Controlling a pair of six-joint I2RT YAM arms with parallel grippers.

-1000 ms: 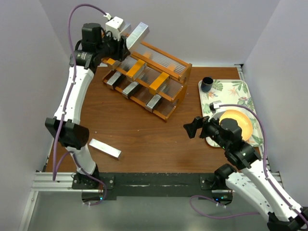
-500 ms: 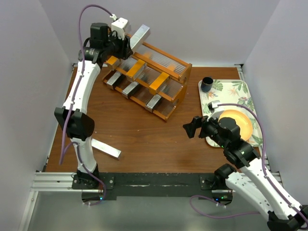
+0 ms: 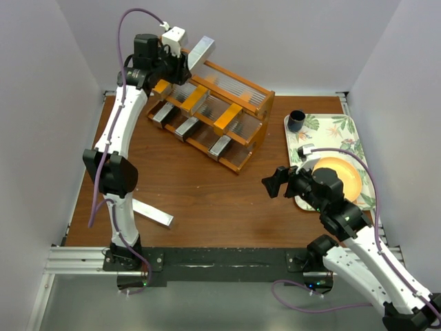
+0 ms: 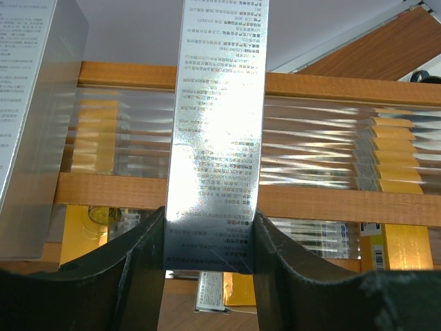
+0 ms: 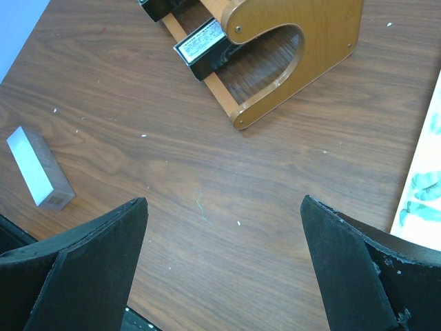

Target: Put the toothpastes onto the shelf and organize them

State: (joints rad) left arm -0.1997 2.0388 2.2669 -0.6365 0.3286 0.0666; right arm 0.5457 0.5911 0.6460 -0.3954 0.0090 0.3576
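The shelf [image 3: 256, 134] stood askew at the far left of the table [image 3: 220, 200], its back close to the rear wall [image 3: 289, 41]. Its middle step carried three orange cartons [image 3: 195, 98] and its lowest step three silver cartons [image 3: 187, 126], all lying lengthwise down the slope (each apart from its neighbour). Above the top step the left gripper [image 3: 180, 65] had its fingers [image 4: 141, 262] clamped on the lower end of the held carton [image 3: 200, 49], a silver one that rose in front of the clear ribbed panels in the wrist view. A second silver box [image 4: 34, 117] filled that view's left edge; whether it rested on the shelf could not be told. Against the table's right edge lay a leaf-patterned tray [image 3: 344, 127] holding a dark cup [image 3: 296, 121] at its far left corner and an orange plate [image 3: 341, 176] nearer the arms. The right gripper [image 3: 275, 183] hovered just left of the tray, jaws spread wide and holding nothing. A loose carton [image 3: 150, 212] lay flat near the left arm's base, by the near left edge. Bare wood stretched between the shelf's front and the near edge.
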